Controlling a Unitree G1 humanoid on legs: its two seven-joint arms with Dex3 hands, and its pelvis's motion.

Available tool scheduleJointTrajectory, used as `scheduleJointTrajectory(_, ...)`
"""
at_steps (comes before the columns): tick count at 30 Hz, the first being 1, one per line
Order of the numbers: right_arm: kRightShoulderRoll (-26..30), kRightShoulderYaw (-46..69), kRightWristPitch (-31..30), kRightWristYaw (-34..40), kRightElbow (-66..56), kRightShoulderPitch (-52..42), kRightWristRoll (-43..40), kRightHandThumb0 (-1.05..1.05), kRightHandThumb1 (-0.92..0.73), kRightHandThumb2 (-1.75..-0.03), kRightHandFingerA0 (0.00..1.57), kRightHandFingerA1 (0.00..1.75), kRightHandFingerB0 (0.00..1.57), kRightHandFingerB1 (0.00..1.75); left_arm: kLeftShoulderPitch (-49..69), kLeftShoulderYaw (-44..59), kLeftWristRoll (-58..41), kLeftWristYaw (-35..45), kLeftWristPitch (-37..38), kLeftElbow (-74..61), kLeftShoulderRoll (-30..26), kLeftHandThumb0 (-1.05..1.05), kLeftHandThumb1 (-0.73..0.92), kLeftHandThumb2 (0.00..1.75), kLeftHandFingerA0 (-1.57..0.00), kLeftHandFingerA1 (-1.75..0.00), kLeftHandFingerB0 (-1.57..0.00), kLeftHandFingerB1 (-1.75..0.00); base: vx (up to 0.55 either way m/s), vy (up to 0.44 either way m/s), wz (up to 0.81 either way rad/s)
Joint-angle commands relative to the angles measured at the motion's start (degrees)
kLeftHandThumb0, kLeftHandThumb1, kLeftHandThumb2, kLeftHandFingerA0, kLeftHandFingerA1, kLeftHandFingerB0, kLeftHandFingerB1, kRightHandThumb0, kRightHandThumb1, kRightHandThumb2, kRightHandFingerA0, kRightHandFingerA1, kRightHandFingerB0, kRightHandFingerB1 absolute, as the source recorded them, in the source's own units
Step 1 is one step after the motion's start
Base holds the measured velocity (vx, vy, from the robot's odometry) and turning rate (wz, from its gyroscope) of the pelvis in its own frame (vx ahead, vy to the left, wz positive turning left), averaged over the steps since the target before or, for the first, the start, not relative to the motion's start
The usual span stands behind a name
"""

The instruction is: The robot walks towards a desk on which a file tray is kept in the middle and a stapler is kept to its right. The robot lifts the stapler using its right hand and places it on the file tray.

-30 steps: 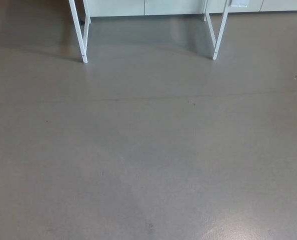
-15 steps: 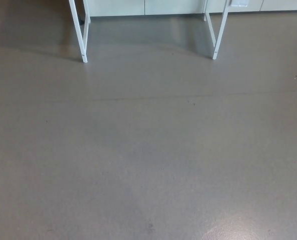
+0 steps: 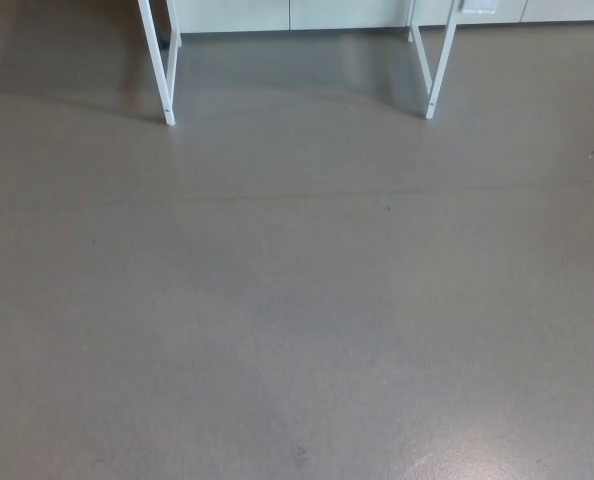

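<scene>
Smooth grey floor (image 3: 297,300) fills the view and two thin white metal desk legs (image 3: 160,70) stand straight ahead, so the stapler likely lies forward, unseen above; neither robot hand shows, grip impossible to tell.

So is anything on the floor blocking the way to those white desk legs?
Nothing visible does: the grey floor runs bare up to the left desk leg and right desk leg. The stapler, file tray and both hands are out of frame.
</scene>
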State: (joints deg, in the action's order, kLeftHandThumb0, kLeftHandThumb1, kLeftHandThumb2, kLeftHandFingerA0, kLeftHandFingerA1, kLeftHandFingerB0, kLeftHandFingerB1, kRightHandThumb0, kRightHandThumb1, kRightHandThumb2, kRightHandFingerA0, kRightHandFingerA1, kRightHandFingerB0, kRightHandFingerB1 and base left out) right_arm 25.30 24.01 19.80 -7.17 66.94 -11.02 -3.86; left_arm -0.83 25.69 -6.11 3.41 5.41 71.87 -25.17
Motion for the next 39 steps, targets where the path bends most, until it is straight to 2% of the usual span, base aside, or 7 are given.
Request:
scheduleJointTrajectory(1,0.80,0.00,1.59,-0.21,-0.41,-1.59,-1.21,-0.53,-0.48,-0.78,0.08,0.45,0.22,0.43,1.88,0.44,-1.30,0.50,2.77,-0.16,-1.13,-1.05,0.24,1.39,-1.08,-1.75,-0.67,-1.45,0.00,0.000,0.00)
scheduleJointTrajectory(13,1.74,-0.71,1.90,-0.39,2.46,-2.16,-2.02,-0.44,-0.61,-0.58,0.17,0.38,0.30,0.32,3.93,0.22,-1.34,0.64,3.68,0.59,-0.51,-1.05,0.15,1.31,-0.88,-1.71,-0.54,-1.49,0.02,0.000,0.07)
scheduleJointTrajectory(30,2.08,-2.00,4.00,-1.10,1.48,-3.51,-1.87,-0.46,-0.62,-0.60,0.16,0.38,0.29,0.32,3.72,0.45,-2.24,0.70,3.48,0.65,-0.46,-1.05,0.18,1.33,-0.89,-1.66,-0.62,-1.44,0.11,0.161,-0.03)
scheduleJointTrajectory(31,2.56,-2.47,2.90,-1.79,0.20,-3.98,-1.62,-0.48,-0.63,-0.60,0.15,0.39,0.27,0.31,3.94,-0.27,-1.44,0.43,4.20,0.73,-0.55,-1.03,0.22,1.34,-1.09,-1.75,-0.67,-1.44,0.16,0.040,0.04)
scheduleJointTrajectory(34,2.96,-3.46,2.93,-0.89,0.57,-3.79,-0.58,-0.46,-0.66,-0.60,0.12,0.39,0.25,0.31,3.92,-0.37,-1.55,0.39,3.73,0.72,-0.59,-1.05,0.17,1.30,-0.78,-1.72,-0.52,-1.50,0.19,-0.040,0.11)
scheduleJointTrajectory(35,2.82,-3.14,2.94,-1.15,0.93,-3.60,-1.13,-0.47,-0.64,-0.61,0.22,0.40,0.28,0.31,3.99,-0.20,-1.79,0.42,3.74,0.80,-0.49,-1.03,0.28,1.38,-1.11,-1.75,-0.65,-1.38,0.23,-0.133,0.11)
scheduleJointTrajectory(39,3.34,-3.85,2.56,-1.30,0.70,-3.74,-0.64,-0.50,-0.66,-0.61,0.16,0.40,0.24,0.30,4.16,-0.09,-2.01,0.62,4.25,0.64,-0.47,-1.05,0.27,1.39,-1.05,-1.75,-0.67,-1.45,0.22,-0.203,0.12)
